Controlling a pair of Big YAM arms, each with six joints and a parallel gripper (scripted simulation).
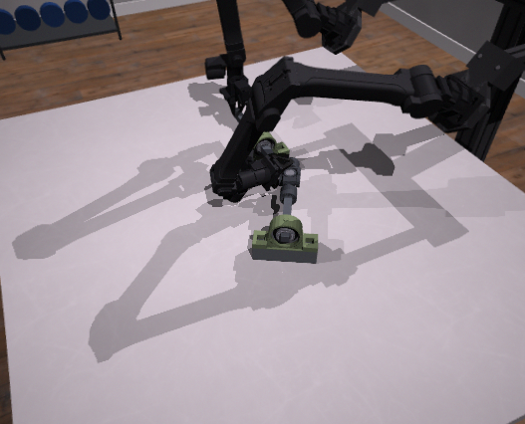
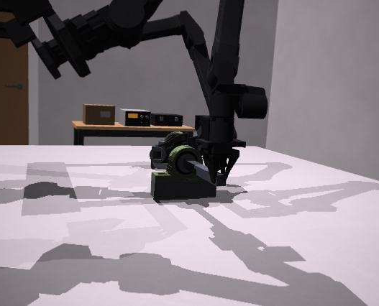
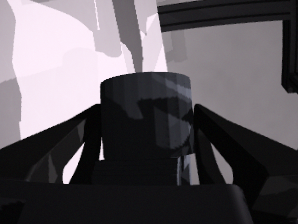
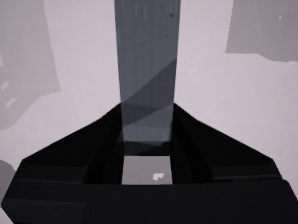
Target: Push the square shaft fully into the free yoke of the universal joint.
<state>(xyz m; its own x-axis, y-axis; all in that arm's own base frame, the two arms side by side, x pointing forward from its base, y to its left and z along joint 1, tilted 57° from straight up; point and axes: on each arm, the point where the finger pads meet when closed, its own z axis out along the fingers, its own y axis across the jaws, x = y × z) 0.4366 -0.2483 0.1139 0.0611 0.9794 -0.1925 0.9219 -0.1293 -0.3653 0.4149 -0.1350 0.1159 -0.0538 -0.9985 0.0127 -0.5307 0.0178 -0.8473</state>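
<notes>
The universal joint (image 1: 289, 175) lies between two green pillow blocks (image 1: 284, 241) (image 1: 273, 145) in the middle of the table. In the exterior view the grey square shaft (image 2: 201, 169) sticks out of the nearer block (image 2: 180, 179). My right gripper (image 2: 218, 177) comes straight down and is shut on that shaft's outer end; the right wrist view shows the shaft (image 4: 148, 43) running away between the fingers. My left gripper (image 1: 274, 169) reaches in low from the side and is shut on the joint's dark round yoke (image 3: 147, 123). How far the shaft sits in the yoke is hidden.
A round shaft (image 1: 288, 204) links the joint to the front block. The arms' black frame (image 1: 497, 85) stands at the table's right edge. A rack with blue discs (image 1: 44, 15) and a bench with instruments (image 2: 129, 118) stand off the table.
</notes>
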